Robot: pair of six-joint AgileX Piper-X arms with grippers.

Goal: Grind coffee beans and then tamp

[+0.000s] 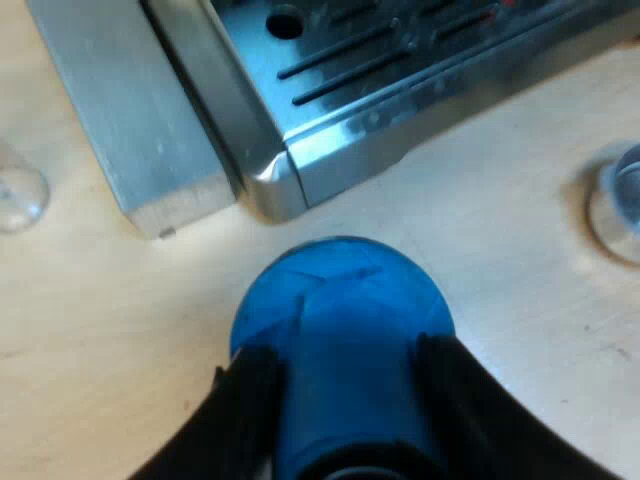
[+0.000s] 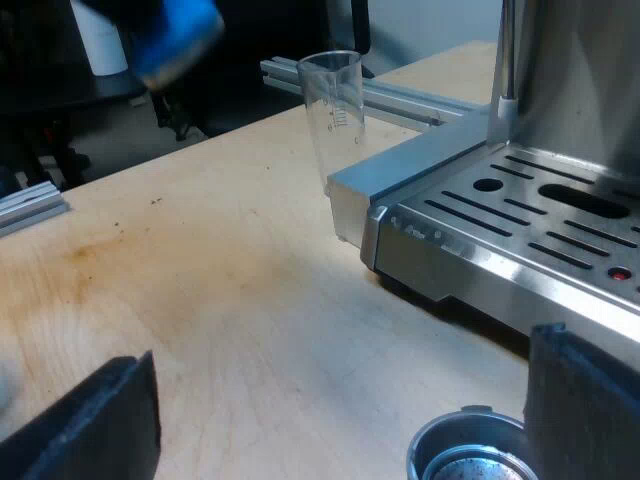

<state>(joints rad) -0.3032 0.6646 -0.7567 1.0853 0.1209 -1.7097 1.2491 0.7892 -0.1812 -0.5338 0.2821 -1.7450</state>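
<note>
My left gripper is shut on the blue tamper, its black fingers clamping both sides. It holds the tamper above the wooden table, close to the corner of the espresso machine's drip tray. In the right wrist view the blue tamper hangs high over the table, to the left of the measuring glass. My right gripper is open wide, low over the table in front of the machine. The round basket of the metal holder lies between its fingers, close to one finger. The holder's handle is hidden.
An aluminium bar lies against the machine's side, and the clear measuring glass stands by it. A round metal rim shows on the table near the tray's front. Bare wooden tabletop spreads out beside the machine.
</note>
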